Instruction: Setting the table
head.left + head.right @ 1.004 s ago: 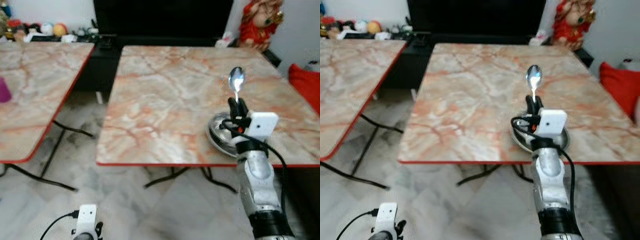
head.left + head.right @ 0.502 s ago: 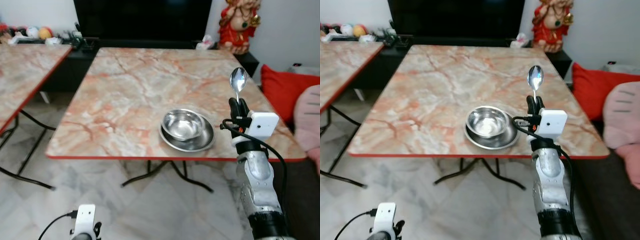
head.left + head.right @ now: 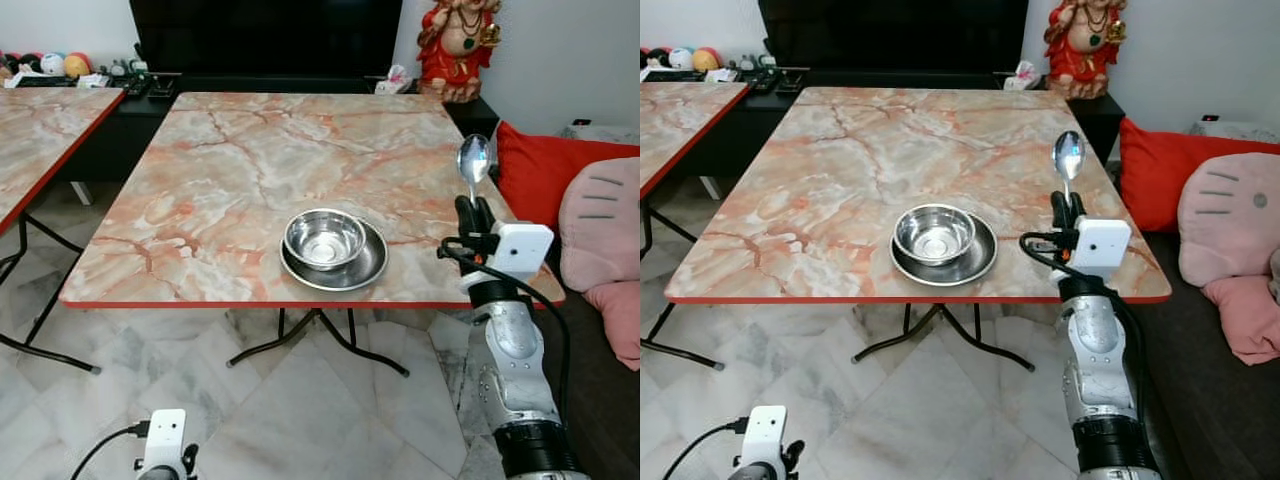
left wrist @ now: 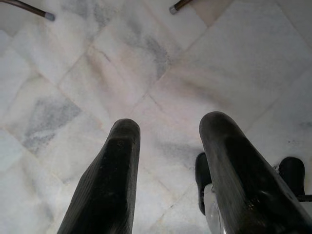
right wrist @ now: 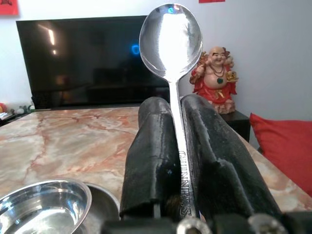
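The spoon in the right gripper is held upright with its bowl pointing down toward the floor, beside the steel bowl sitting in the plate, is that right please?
Not quite. The spoon is upright in the right gripper, but its bowl points up and the handle runs down between the fingers, as the right wrist view shows. The rest holds: it stands beside the steel bowl sitting in the plate.

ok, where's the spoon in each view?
Left eye: spoon upright in the right gripper, right of the bowl.
Right eye: same, by the table's right edge.
Right wrist: centre, clamped between the fingers.
Left wrist: floor and fingers.
Shared landmark: the red statue.
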Tool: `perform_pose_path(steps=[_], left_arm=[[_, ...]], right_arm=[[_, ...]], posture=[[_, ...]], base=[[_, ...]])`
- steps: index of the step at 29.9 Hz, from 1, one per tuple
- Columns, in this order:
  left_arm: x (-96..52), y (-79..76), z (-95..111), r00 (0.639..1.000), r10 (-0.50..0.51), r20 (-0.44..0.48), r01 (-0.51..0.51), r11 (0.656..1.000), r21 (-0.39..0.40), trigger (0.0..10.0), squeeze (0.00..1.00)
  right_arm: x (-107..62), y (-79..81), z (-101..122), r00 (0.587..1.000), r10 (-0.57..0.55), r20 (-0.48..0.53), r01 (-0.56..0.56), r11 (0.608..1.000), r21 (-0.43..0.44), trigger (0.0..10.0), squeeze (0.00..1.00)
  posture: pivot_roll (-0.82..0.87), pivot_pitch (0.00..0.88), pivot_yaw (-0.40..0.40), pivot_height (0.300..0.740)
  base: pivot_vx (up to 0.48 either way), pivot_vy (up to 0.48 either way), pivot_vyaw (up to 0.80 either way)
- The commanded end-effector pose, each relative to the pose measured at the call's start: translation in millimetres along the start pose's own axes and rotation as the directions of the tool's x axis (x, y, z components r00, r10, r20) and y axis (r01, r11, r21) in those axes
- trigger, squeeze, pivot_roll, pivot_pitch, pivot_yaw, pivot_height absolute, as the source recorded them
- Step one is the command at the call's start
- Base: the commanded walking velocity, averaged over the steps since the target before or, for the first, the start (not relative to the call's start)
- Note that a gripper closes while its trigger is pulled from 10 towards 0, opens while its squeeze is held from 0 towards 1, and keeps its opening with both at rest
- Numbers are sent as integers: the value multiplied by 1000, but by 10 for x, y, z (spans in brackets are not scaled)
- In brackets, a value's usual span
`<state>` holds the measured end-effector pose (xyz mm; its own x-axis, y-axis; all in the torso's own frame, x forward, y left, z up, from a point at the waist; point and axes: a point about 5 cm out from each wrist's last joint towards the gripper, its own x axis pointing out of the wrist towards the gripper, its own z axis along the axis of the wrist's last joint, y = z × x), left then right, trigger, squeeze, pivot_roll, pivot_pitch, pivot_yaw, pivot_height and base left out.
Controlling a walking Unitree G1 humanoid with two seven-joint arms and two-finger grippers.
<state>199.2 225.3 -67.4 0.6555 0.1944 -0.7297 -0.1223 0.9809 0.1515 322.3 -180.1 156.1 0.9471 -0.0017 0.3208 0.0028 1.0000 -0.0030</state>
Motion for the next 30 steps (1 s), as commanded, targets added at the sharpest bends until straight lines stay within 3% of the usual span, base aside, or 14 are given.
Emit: perform_pose_path(steps=[1, 9, 20, 30], left_arm=[[-6, 28, -39, 1000, 5, -21, -5, 1000, -9, 10000, 0], [-12, 46, -73, 999, 16, -40, -16, 1000, 5, 10000, 0], [-79, 280, -250, 996, 64, -65, -66, 998, -17, 10000, 0], [-59, 197, -204, 998, 43, -56, -44, 999, -18, 10000, 0]], right_arm=[[24, 20, 25, 1000, 6, 9, -6, 1000, -3, 10000, 0], [33, 33, 37, 1000, 16, 14, -16, 1000, -19, 10000, 0], [27, -6, 25, 1000, 7, 8, -7, 1000, -18, 10000, 0], [41, 61, 12, 999, 44, -1, -44, 998, -55, 10000, 0]], posture=[[16, 0, -12, 740], [13, 0, -14, 740], [19, 0, -16, 740], [20, 0, -19, 740]], base=[[0, 0, 0], [0, 0, 0], [94, 0, 0], [305, 0, 81]])
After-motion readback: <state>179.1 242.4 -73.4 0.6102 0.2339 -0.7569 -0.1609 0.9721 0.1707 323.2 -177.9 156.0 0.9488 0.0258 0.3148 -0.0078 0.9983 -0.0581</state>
